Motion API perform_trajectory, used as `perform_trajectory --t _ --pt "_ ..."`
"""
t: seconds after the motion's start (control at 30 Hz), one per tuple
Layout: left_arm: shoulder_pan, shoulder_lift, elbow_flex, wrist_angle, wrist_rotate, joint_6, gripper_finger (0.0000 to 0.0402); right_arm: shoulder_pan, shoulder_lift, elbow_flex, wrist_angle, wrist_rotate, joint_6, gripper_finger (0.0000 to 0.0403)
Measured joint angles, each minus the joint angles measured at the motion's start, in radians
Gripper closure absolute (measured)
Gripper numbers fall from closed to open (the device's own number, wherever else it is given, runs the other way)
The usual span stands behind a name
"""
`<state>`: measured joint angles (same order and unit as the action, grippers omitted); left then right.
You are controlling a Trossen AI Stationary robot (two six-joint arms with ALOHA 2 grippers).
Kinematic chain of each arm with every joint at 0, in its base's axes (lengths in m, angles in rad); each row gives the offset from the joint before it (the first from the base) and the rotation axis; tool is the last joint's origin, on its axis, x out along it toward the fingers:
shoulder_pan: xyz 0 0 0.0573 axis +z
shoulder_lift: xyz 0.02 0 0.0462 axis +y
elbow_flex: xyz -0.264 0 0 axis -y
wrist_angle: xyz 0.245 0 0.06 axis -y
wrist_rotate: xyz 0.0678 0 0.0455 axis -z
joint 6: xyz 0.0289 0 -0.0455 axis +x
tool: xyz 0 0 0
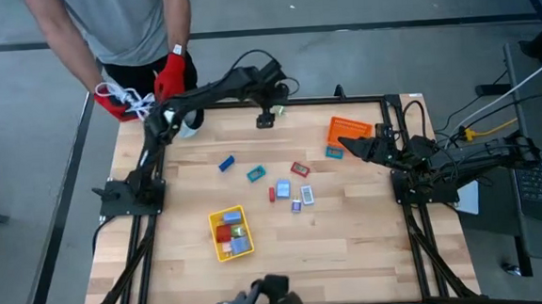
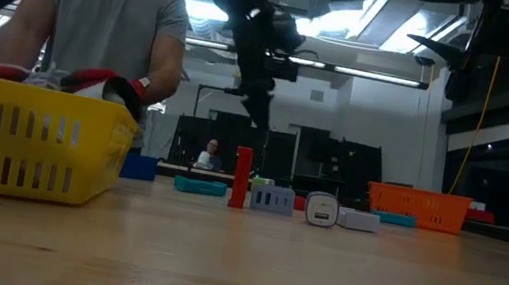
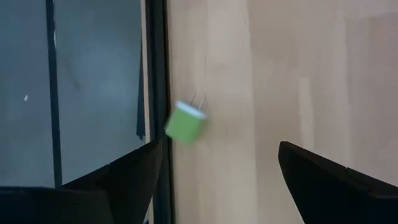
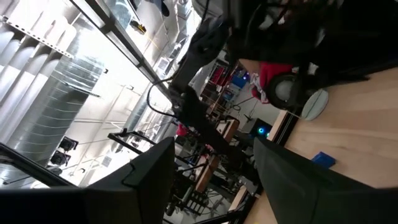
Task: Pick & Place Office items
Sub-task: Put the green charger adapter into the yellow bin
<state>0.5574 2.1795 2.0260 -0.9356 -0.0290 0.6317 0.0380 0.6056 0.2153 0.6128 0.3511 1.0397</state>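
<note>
Your left end effector (image 3: 214, 180) hangs released above the green plug block (image 3: 185, 122) at the surface's (image 1: 352, 241) top-centre edge in the high view, so centre, descend squarely, then clench.
</note>
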Motion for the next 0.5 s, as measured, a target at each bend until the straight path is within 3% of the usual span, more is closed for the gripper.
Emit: perform_trajectory --t 0.2,0.5 --pt "0.03 0.134 0.124 -0.009 0.001 0.036 0.0084 0.0 0.0 0.0 0.0 -0.018 -0.003 0.0176" --pt "0.076 0.256 0.135 0.001 -0.031 0.088 0.0084 0.0 0.0 0.0 0.0 -0.068 -0.074 0.0176"
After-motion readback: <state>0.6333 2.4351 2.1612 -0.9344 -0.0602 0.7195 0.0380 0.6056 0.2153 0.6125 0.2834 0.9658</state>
